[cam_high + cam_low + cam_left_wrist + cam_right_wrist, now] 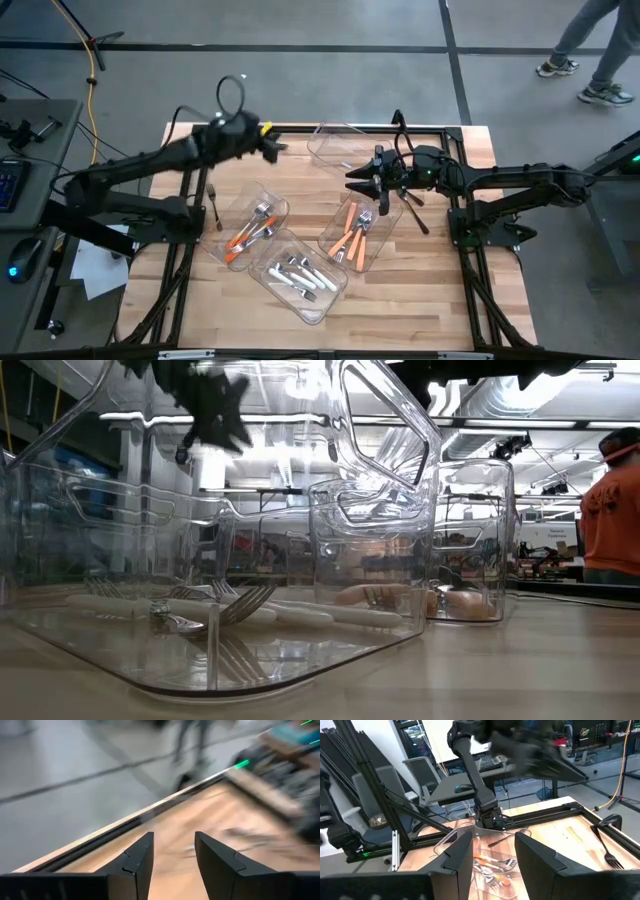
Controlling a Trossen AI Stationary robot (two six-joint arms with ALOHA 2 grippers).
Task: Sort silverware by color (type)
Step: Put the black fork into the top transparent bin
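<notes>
Four clear bins are counted on the wooden table (420, 300) in the high view: one at the far edge (335, 145) that appears to hold nothing, one left of centre (250, 232), one at the near middle (298, 277) and one right of centre (358, 233). The silverware is spread among the last three and the bare table. In the left bin, orange-handled pieces (240, 243) are mixed with silver-headed ones; an exact count cannot be made. In the near bin, white-handled pieces (295, 272) are piled, roughly four or five. In the right bin, about four orange-handled pieces (348, 232) lie together with forks. At least three black pieces are seen outside the bins: a black fork (213, 203) on the table by the left arm's base, and two black utensils (414, 214) just beside the right bin. The left end effector (275, 143) is held above the far left part of the table, its fingers (135, 862) parted with nothing between them. The right end effector (358, 178) hangs between the far bin and the right bin, its fingers (457, 855) likewise apart and holding nothing. In the low view, the bin walls overlap and hide much of the cutlery. A person's legs (590, 55) are seen on the floor beyond the table.
</notes>
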